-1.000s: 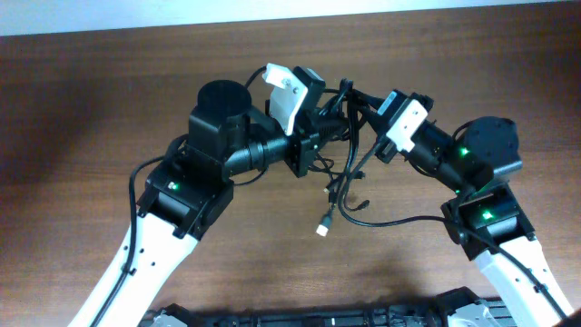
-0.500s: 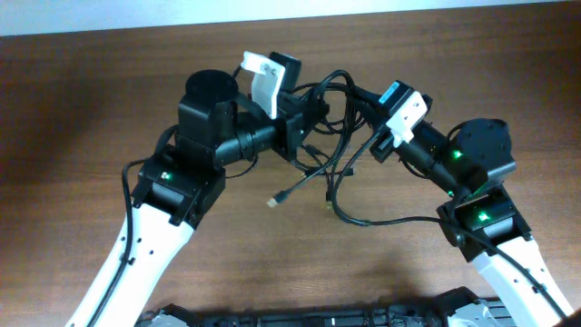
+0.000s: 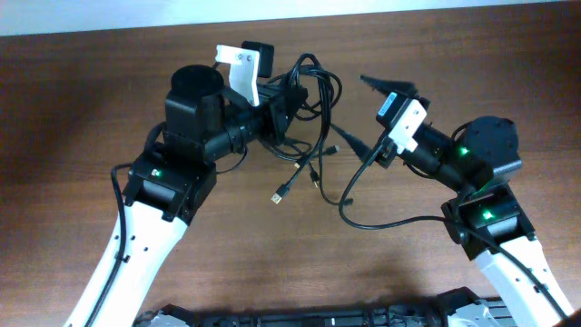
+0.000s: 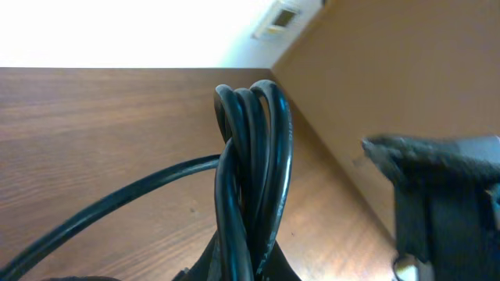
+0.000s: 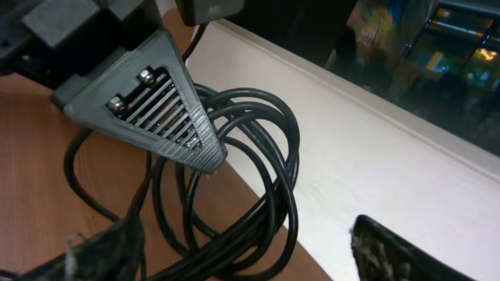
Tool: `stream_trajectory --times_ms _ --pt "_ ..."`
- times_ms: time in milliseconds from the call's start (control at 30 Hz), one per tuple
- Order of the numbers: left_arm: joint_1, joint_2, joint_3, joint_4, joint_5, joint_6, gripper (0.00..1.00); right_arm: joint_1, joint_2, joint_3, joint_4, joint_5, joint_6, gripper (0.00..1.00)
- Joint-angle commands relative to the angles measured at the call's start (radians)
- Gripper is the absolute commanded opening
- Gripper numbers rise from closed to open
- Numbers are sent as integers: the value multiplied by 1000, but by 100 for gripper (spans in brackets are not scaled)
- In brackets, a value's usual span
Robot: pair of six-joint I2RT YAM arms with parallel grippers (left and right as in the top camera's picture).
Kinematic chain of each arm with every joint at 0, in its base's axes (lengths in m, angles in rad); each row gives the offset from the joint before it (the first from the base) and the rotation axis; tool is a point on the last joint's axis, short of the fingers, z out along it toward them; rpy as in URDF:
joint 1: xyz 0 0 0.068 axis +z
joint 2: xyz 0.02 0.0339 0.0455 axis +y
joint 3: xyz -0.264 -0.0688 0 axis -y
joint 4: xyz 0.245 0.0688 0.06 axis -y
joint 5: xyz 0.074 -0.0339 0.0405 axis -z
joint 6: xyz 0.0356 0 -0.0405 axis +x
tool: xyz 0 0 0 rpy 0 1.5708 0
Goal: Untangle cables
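1. The brown wooden table fills the overhead view.
2. The left arm reaches from the near left toward the far centre. The right arm reaches from the near right, pointing left and far.
3. The cables are bunched in black loops at the tip of the left arm, at the far centre of the table. Loose strands hang toward the near side, and the right arm's own cable trails right toward its base. In the left wrist view the cables rise as a tight bundle of strands from the bottom edge.
4. The left gripper is clamped on the cables, its fingers closed around the bundle.
5. The right gripper sits just right of the loops. Its fingers are spread apart with nothing between them. The ribbed finger stands in front of the cables.
6. Several small plug ends dangle near of the bundle.
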Motion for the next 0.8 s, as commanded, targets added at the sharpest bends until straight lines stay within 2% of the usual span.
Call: stream_trajectory --times_ms 0,133,200,233,300,333,433,500,600,767 --pt "-11 -21 18 8 128 86 0 -3 -8 -1 2 -13 -136 89" --pt "-56 -21 18 25 134 101 0 -3 -8 -1 -24 -75 -294 89" --pt "-66 -21 18 37 134 115 0 -3 -8 -1 -35 -79 -305 82" --pt "-76 -21 18 40 134 115 0 -3 -8 -1 -35 -79 -305 72" --pt "-96 -19 18 50 133 114 0 -3 -8 -1 -35 -79 -324 42" --pt "-102 -19 18 54 133 114 0 -3 -8 -1 -34 -79 -324 32" --pt "-103 -17 18 57 134 114 0 -3 -8 -1 -34 -79 -323 43" --pt "-103 -13 18 56 134 114 0 -3 -8 -1 -34 -78 -324 63" --pt "-103 -5 18 56 134 114 0 -3 -8 -1 -27 -78 -323 66" --pt "-103 1 18 61 158 114 0 -3 -8 -1 -27 -78 -324 65"
